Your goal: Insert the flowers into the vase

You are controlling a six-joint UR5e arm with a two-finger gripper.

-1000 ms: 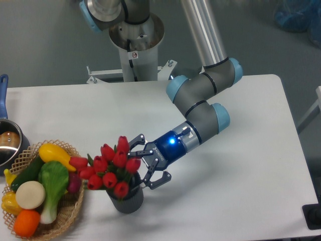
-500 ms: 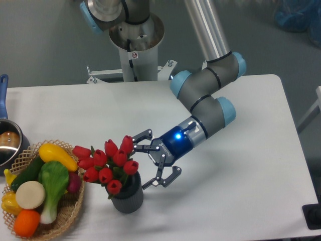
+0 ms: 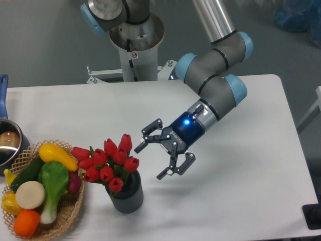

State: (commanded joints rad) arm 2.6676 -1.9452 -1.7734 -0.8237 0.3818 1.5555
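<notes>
The red tulips (image 3: 106, 161) stand in the dark grey ribbed vase (image 3: 127, 198) near the table's front, leaning left toward the basket. Their stems are hidden inside the vase. My gripper (image 3: 154, 157) is open and empty, its fingers spread wide, a little to the right of and above the vase. It touches neither the flowers nor the vase. A blue light glows on its wrist.
A wicker basket (image 3: 71, 210) of toy vegetables sits at the front left, close to the tulips. A metal pot (image 3: 9, 143) with a blue handle is at the left edge. The arm's base column (image 3: 135, 45) stands behind the white table (image 3: 241, 196).
The gripper has let go of the flowers and drawn back up and to the right, away from the vase. The tulips have settled into the vase and tilted left.
</notes>
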